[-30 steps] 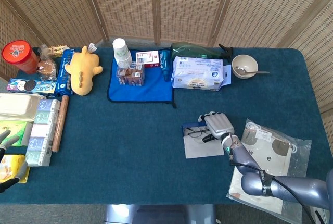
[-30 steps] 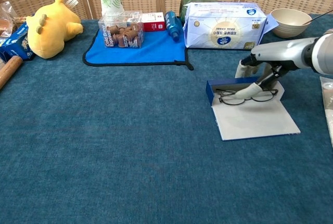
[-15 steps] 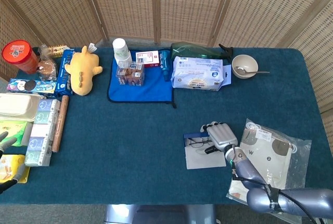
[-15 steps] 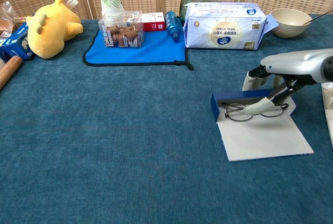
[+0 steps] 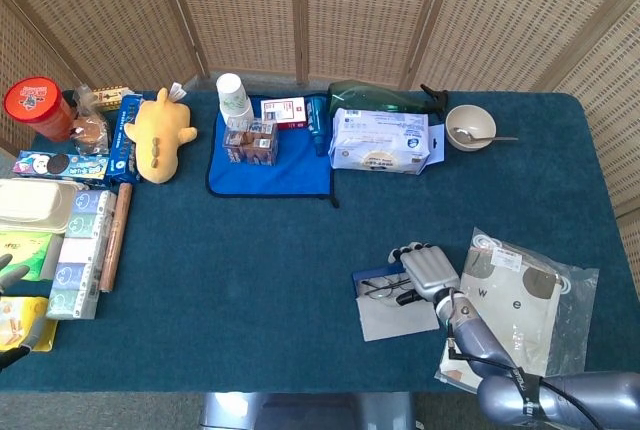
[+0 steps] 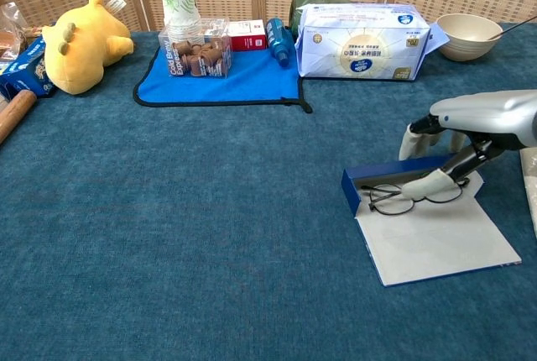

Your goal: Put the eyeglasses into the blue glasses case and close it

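The blue glasses case [image 5: 366,276] [image 6: 351,192] lies open near the table's front right, its pale lid [image 5: 390,318] [image 6: 445,239] flat toward me. The black-rimmed eyeglasses [image 5: 381,288] [image 6: 403,197] lie in its tray. My right hand [image 5: 428,270] [image 6: 470,119] is over the case's right end: its thumb lies across the glasses and the other fingers reach down behind the blue back wall, gripping the case. My left hand [image 5: 8,272] shows only at the far left edge of the head view, fingers apart, holding nothing.
A clear bag [image 5: 525,295] with white items lies just right of the case. Behind are a tissue pack [image 6: 361,42], a bowl with a spoon [image 6: 466,35] and a blue mat [image 6: 226,75] with a cup and boxes. A yellow plush [image 6: 80,46] and snack boxes [image 5: 80,250] fill the left.
My right hand has drawn the case, with the glasses in it, toward the table's front edge and slightly to the right. The left hand has barely moved.
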{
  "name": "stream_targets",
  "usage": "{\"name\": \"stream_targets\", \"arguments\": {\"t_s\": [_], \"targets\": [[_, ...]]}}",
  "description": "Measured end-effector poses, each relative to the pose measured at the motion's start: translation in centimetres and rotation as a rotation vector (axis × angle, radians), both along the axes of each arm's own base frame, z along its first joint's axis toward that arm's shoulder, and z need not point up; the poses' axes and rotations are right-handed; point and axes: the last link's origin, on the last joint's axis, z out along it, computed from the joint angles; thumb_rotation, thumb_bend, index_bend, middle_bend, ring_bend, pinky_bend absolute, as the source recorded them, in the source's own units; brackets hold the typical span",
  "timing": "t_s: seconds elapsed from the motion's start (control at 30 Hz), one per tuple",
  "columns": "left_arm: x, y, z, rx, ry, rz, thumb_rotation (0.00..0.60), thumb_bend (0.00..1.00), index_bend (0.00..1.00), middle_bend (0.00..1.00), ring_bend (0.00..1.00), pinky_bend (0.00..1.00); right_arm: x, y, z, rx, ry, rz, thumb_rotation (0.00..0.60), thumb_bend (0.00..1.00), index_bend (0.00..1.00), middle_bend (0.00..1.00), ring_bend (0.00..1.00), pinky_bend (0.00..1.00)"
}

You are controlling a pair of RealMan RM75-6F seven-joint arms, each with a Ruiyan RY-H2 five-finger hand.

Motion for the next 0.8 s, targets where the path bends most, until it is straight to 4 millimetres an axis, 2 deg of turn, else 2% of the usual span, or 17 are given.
{"name": "stream_targets", "arguments": {"t_s": [0.1, 0.2, 0.8], "targets": [[0.0, 0.1, 0.0, 0.000, -0.001, 0.002, 0.600, 0.29, 0.21, 0.13, 0.00, 0.00, -0.8, -0.5, 0.5, -0.022, 0.012, -0.026, 0.189, 0.18, 0.27, 0.30, 0.20, 0.29], [0.0, 0.1, -0.2, -0.004, -0.002, 0.005, 0.600, 0.29, 0.21, 0.13, 0.00, 0.00, -1.0, 0.0, 0.7, -0.016, 0.014, -0.034, 0.184, 0.18, 0.27, 0.30, 0.20, 0.30], [-0.1, 0.1, -0.2, -0.003, -0.005, 0.007, 0.599, 0.29, 0.21, 0.13, 0.00, 0.00, 0.2, 3.6, 0.9, 0.047, 0.034, -0.003, 0.172, 0.17, 0.27, 0.30, 0.21, 0.31]]}}
